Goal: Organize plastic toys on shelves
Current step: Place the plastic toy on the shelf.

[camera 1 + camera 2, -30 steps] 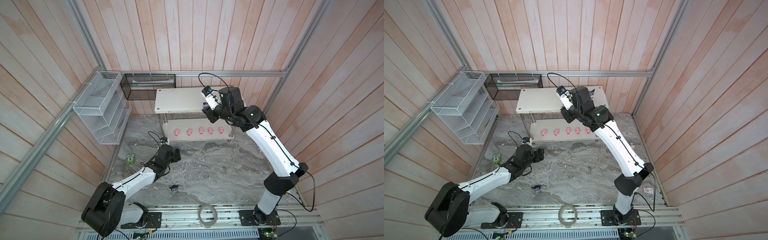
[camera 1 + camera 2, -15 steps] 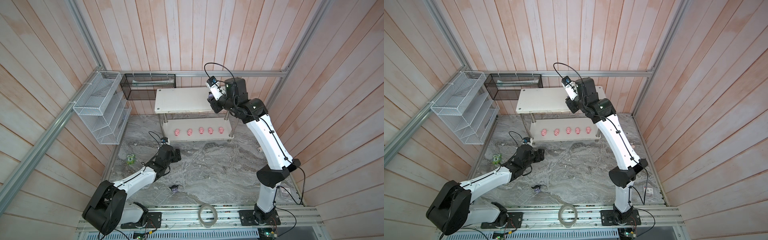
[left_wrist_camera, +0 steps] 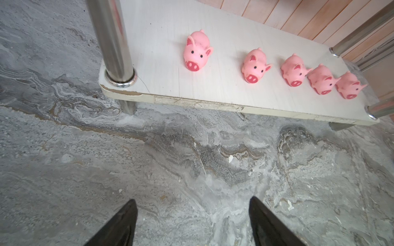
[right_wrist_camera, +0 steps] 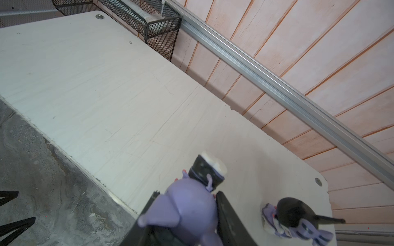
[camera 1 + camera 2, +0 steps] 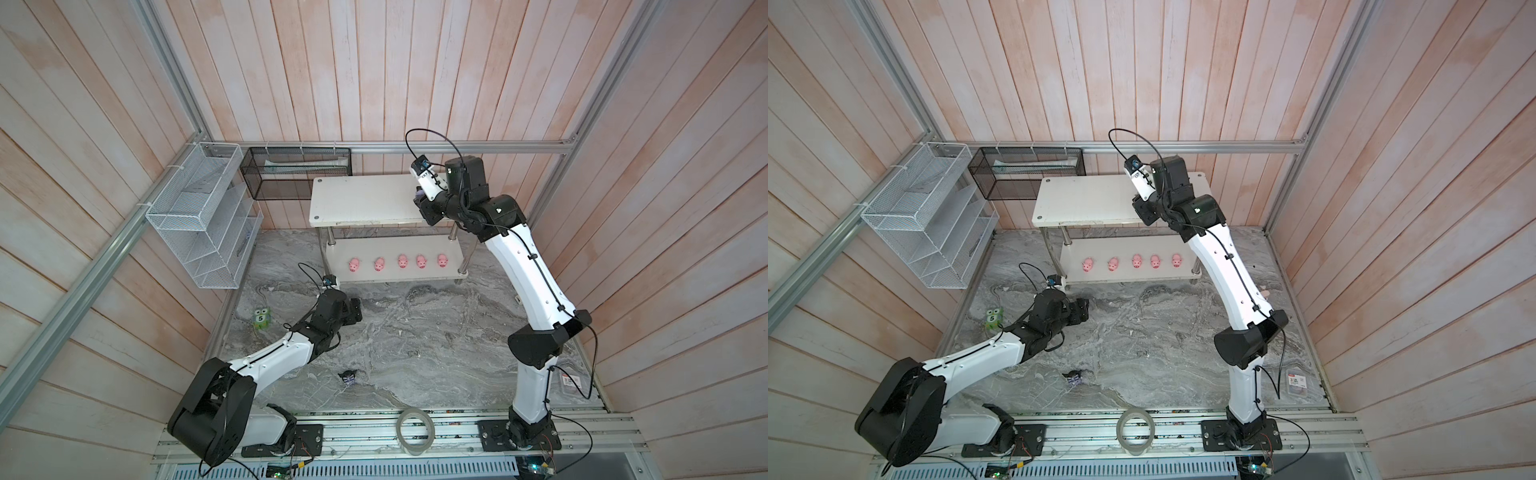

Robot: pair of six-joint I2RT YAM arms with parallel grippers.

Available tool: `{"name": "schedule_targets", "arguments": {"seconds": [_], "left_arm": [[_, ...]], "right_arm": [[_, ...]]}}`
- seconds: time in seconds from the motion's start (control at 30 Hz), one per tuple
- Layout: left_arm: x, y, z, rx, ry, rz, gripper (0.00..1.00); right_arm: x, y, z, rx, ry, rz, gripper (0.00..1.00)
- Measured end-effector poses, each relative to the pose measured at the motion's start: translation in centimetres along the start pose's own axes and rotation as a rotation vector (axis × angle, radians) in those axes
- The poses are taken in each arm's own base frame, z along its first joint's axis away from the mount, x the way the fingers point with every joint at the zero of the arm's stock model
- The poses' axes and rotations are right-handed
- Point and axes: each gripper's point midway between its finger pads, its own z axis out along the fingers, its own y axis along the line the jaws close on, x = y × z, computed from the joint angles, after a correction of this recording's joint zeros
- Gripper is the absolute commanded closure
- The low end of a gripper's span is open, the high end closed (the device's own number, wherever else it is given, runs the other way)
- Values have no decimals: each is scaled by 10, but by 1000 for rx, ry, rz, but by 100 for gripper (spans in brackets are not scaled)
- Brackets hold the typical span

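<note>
Over the top board of the shelves (image 5: 365,199), a purple figurine (image 4: 189,198) is gripped by the right end effector (image 4: 186,209), near a second figurine (image 4: 294,217) at the corner, which could be knocked off if the release is crowded. The left end effector (image 3: 191,200) is seen open over the desk (image 5: 415,332).

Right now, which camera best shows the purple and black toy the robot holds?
The right wrist view: the purple and black plastic figurine is close and big. In both top views the arm nearly hides it; the left wrist view misses it.
</note>
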Motion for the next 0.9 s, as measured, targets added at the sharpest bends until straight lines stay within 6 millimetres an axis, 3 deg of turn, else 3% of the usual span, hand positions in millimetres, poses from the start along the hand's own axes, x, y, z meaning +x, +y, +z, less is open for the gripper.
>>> {"name": "schedule_targets", "arguments": {"seconds": [0.9], "left_arm": [[12,5,10,-2,46,4,17]], "right_arm": [[13,5,30,-35,28,5,66]]}}
